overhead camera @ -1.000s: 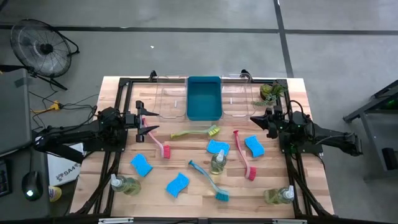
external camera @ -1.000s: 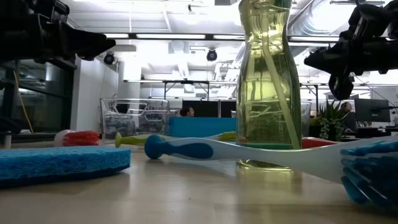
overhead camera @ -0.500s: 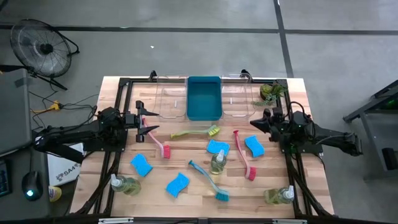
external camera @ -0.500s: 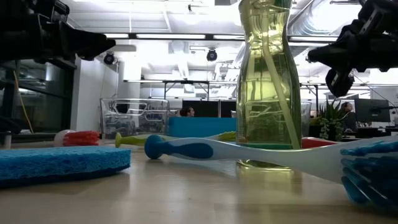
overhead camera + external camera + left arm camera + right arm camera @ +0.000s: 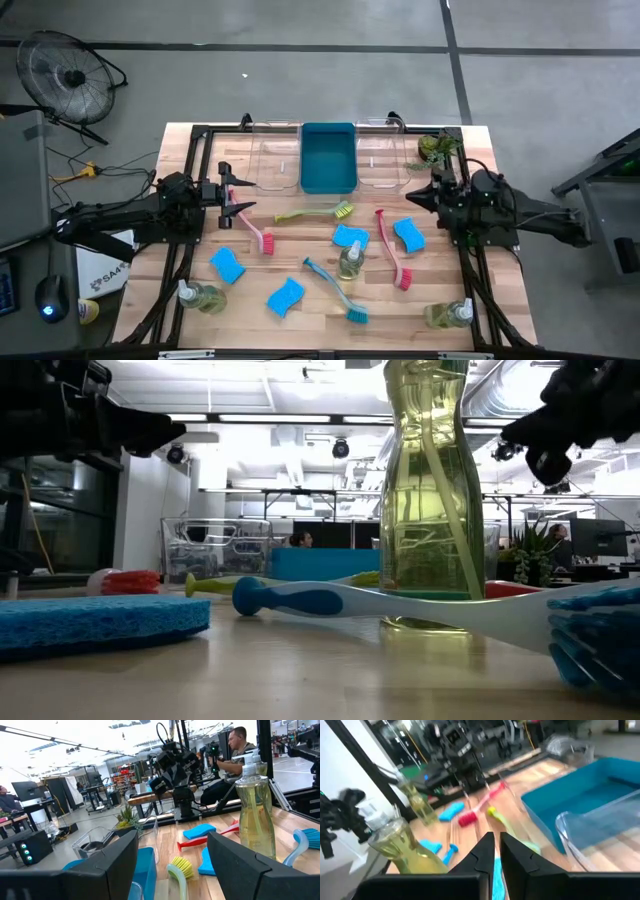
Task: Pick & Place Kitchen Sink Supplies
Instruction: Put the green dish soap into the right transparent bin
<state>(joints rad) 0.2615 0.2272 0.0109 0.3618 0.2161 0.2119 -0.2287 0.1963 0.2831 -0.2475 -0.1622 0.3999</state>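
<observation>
I judge that no supply is picked yet: I am only bringing the right pincer [image 5: 416, 199] into position. It hangs above the desk [image 5: 300, 320] at the right side, near the clear trays, almost clenched and holding nothing. The left pincer [image 5: 237, 208] waits released at the left side, close to the pink brush [image 5: 252, 227]. The blue sponge [image 5: 409, 235] and the red brush [image 5: 392, 251] lie nearest to the right pincer. Next I must spread its jaws, lower it over one of them, then carry it to the blue bin [image 5: 328, 158].
</observation>
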